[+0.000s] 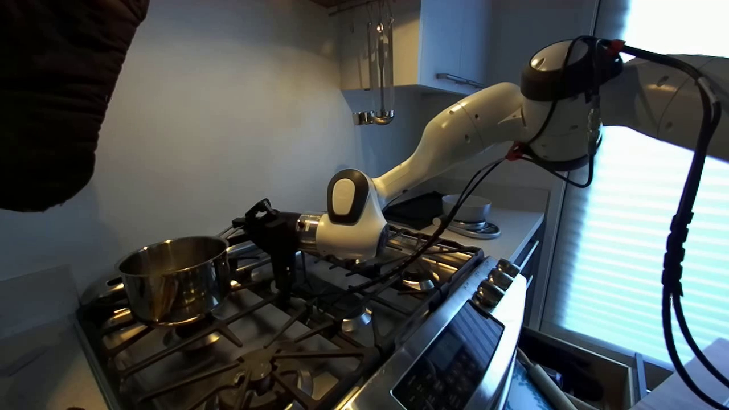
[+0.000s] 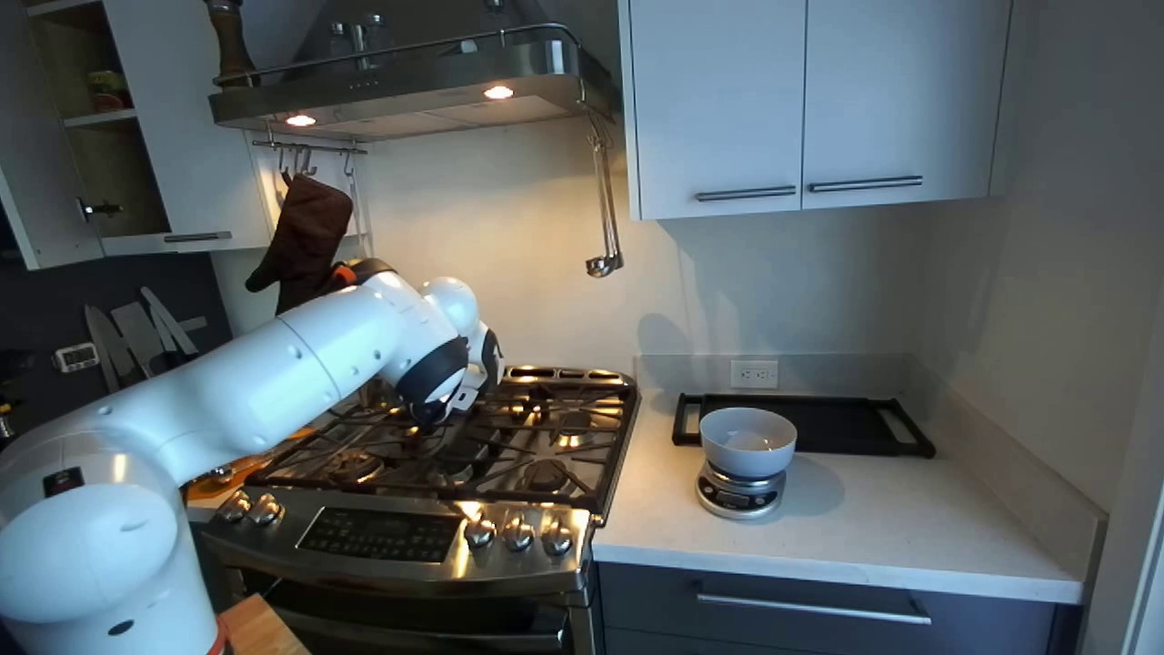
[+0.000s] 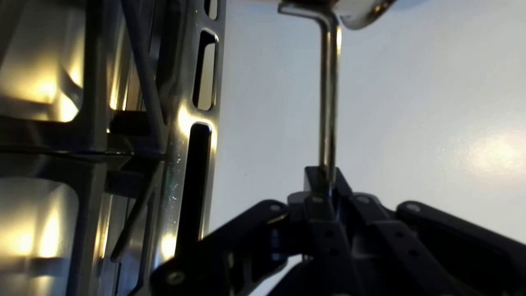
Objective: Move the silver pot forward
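Nearest in my wrist view, the gripper (image 3: 329,187) has its jaws pinched on the handle (image 3: 328,94) of the silver pot (image 1: 176,285), which an exterior view shows me over a burner (image 1: 195,338) near the wall (image 1: 239,131).

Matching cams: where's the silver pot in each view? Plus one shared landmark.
In an exterior view: silver pot at left, below mid-height, over the grates.
In an exterior view: can't make it out, perhaps behind the arm.
Wrist view: what looks like its handle, right of center, running from the top down to the pincer; body at most a sliver.
Shared landmark: those grates, in both exterior views and at left in the wrist view.
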`<state>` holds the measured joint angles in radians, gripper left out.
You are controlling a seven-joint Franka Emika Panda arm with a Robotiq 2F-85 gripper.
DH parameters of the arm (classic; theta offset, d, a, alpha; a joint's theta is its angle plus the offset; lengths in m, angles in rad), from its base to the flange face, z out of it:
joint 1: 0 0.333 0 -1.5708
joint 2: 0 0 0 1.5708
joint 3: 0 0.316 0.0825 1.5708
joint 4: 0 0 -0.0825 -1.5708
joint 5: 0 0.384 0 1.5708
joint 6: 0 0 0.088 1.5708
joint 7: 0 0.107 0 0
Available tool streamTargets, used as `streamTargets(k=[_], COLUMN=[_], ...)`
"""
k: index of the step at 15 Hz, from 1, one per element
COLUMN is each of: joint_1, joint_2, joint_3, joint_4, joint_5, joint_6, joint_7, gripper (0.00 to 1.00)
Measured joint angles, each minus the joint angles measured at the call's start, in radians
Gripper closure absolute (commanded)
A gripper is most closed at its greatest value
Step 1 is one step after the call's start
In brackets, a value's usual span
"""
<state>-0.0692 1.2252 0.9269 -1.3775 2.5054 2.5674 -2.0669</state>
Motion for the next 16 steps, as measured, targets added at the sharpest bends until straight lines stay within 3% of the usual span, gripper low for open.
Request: streamTargets(k=[13,14,15,16], joint_1=[-0.021,-0.021,-0.021,-0.021], joint_2=[0.037,0.04,0.041,0.042], joint_3=[0.018,0.02,0.022,0.023], joint_4=[0.039,0.043,0.045,0.045], joint_5=[0.0,0.0,0.0,0.0], joint_6=[0.004,0.008,0.012,0.014], joint_7=[-0.035,-0.035,-0.035,-0.033], gripper=[0.98,0.69,0.68,0.61])
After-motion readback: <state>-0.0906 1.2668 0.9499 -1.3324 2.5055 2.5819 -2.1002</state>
